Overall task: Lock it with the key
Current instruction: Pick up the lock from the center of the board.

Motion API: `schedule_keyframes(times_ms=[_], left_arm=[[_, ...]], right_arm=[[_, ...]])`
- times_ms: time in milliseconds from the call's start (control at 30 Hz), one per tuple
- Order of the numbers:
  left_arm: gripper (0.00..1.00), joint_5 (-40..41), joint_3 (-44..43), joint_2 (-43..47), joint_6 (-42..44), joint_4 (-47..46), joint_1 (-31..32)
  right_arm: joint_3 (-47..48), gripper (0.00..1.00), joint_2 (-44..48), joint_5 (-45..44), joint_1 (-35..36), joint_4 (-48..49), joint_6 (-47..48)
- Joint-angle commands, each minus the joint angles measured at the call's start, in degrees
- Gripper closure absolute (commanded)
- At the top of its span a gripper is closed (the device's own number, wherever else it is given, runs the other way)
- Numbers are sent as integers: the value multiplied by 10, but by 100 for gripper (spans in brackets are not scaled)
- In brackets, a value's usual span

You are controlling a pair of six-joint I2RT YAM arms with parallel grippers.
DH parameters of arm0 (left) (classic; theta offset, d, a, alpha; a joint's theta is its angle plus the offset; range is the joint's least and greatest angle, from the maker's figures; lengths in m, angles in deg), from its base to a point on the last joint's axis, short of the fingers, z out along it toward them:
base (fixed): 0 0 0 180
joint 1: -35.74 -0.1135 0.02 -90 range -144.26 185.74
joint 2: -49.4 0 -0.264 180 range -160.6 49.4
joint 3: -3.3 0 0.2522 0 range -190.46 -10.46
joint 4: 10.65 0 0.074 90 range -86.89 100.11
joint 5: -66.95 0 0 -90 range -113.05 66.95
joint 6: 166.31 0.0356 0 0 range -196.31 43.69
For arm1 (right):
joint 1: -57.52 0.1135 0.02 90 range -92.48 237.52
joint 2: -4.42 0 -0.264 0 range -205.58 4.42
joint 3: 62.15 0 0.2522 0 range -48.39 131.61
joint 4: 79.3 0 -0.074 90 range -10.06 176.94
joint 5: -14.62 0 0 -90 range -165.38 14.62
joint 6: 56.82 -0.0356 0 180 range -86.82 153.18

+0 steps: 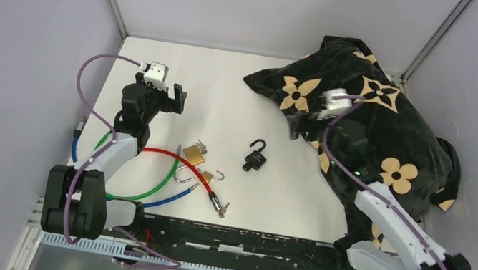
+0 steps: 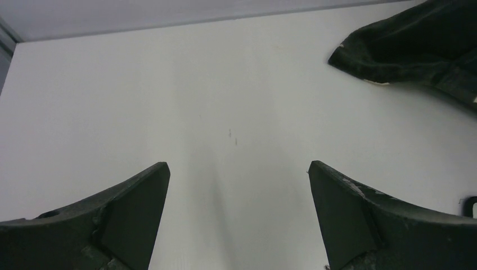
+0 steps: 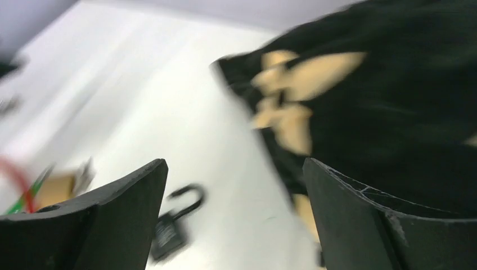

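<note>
A black padlock (image 1: pixel 256 158) is seen lying flat near the middle of the white table (image 1: pixel 229 90), with its shackle swung open. No hand is touching it.

To the left of the black padlock, close by, a brass padlock (image 1: pixel 193 155) is laid on the table. Small silvery pieces (image 1: pixel 201 146), apparently keys, are seen touching its far edge. Whether a key is seated in any lock cannot be told. A second padlock (image 1: pixel 208 176) with an open silver shackle is placed left of and nearer than the black padlock, beside red, green and blue cables (image 1: pixel 167 182).

To the right of the black padlock and beyond it, a black cloth with beige flowers (image 1: pixel 376 120) is heaped on the table.

The left hand (image 2: pixel 239 164) is held well to the left of the black padlock and farther back. Its fingers are spread wide over bare table and nothing is gripped.

The right hand (image 3: pixel 236 163) is held just right of the black padlock, at the cloth's edge. Its fingers are also spread wide and hold nothing. In the blurred right wrist view, the black padlock is framed low between them.
</note>
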Motion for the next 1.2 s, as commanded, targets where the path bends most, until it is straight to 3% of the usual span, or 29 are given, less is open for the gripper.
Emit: schedule_keyframes(times_ms=[0,233,733,800,967,1100,1167], left_arm=[[0,-70,-67,5,29,121,-2],[5,-117,-108,9,38,221,-2],[13,-155,-120,-1,23,240,-2],[13,-159,-120,0,23,242,-2],[17,-165,-126,1,21,256,-2],[26,-183,-141,1,11,281,-2],[31,-195,-152,3,0,308,1]], right_arm=[[95,2,-140,43,137,-183,105],[166,2,-315,101,178,-271,170],[206,15,-451,116,199,-244,177],[214,25,-462,110,199,-252,179],[205,68,-458,111,202,-242,179],[193,99,-436,114,206,-220,170],[187,100,-418,109,210,-200,155]])
